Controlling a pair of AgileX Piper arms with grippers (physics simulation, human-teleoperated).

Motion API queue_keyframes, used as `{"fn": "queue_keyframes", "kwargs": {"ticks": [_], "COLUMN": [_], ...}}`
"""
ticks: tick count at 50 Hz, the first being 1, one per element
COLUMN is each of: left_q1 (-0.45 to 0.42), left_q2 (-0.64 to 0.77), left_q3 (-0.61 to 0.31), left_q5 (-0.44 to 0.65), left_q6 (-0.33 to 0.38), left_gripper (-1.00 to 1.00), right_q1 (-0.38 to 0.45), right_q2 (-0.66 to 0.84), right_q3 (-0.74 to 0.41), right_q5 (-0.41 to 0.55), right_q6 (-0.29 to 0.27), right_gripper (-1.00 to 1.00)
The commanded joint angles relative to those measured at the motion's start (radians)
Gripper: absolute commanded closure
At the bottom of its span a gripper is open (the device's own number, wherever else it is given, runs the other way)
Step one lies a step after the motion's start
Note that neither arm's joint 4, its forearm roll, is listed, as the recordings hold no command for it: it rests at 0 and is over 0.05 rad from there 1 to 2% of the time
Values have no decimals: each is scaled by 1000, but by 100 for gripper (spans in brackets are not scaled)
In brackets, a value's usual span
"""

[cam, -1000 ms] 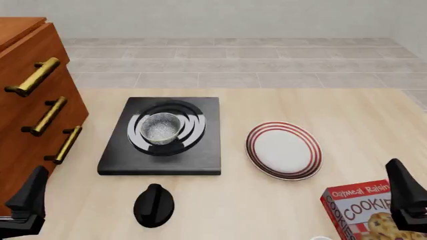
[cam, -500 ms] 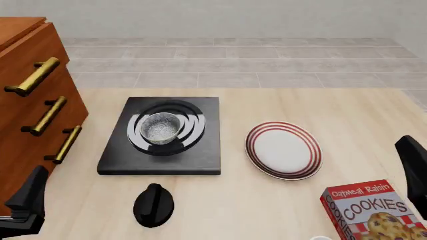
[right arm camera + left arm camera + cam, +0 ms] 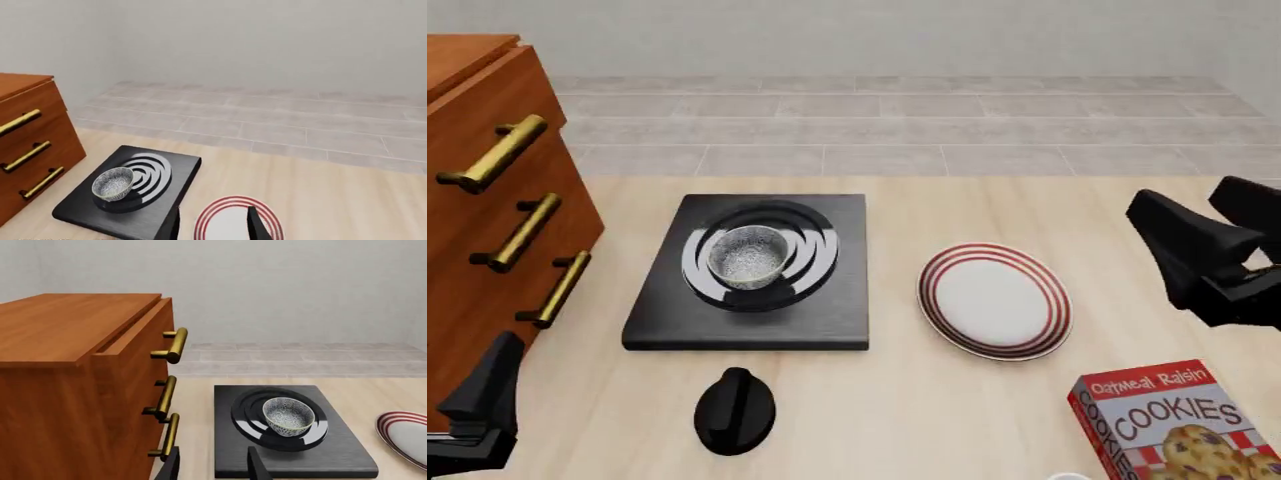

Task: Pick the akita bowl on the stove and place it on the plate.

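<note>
The akita bowl [image 3: 747, 256], small with a speckled grey-white inside, sits on the burner rings of the black stove [image 3: 841, 310]. To its right on the table lies the red-ringed white plate [image 3: 994, 300]. My right gripper [image 3: 1181, 200] hovers open at the plate's right, above the table and empty. In the right wrist view its fingers [image 3: 257, 222] frame the plate [image 3: 230, 220], with the bowl [image 3: 113, 183] further off. My left gripper [image 3: 483, 395] rests open at the near left corner. The left wrist view shows the bowl [image 3: 288, 416] on the stove [image 3: 333, 460] ahead of it.
A wooden drawer cabinet [image 3: 481, 250] with brass handles stands at the left, close to the stove. A black oval knob [image 3: 734, 410] lies in front of the stove. A red cookie box [image 3: 1174, 420] sits at the near right.
My right gripper has risen from the near right edge and moved forward, now beside the plate's far right. The left gripper, bowl and plate have not moved.
</note>
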Motion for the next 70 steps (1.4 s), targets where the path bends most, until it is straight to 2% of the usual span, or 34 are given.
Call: {"fn": "queue_keyframes", "kwargs": {"ticks": [1,6,8,9,14,16,18,20,22,24,36,43,53,55,64,70], "left_q1": [0,0,0,0,0,0,0,0,0,0,0,0,0,0,0,0], "left_q2": [0,0,0,0,0,0,0,0,0,0,0,0,0,0,0,0], "left_q3": [0,0,0,0,0,0,0,0,0,0,0,0,0,0,0,0], "left_q5": [0,0,0,0,0,0,0,0,0,0,0,0,0,0,0,0], "left_q6": [0,0,0,0,0,0,0,0,0,0,0,0,0,0,0,0], "left_gripper": [-100,-100,-100,-100,-100,-100,-100,-100,-100,-100,-100,-100,-100,-100,-100,-100], "right_q1": [70,99,143,198,221,224,276,294,320,325,366,369,397,405,418,426], "right_q2": [157,229,331,429,495,509,580,607,639,663,868,952,1052,1106,1147,1190], "right_q3": [-72,-79,-106,-191,-233,-240,-269,-283,-303,-322,-414,-430,-492,-540,-568,-583], "right_q5": [-47,-89,-102,-84,-101,-106,-135,-142,-149,-150,-189,-223,-209,-191,-192,-210], "right_q6": [22,35,69,96,139,130,141,145,178,163,160,149,172,180,201,194], "right_gripper": [-100,-100,-100,-100,-100,-100,-100,-100,-100,-100,-100,-100,-100,-100,-100,-100]}}
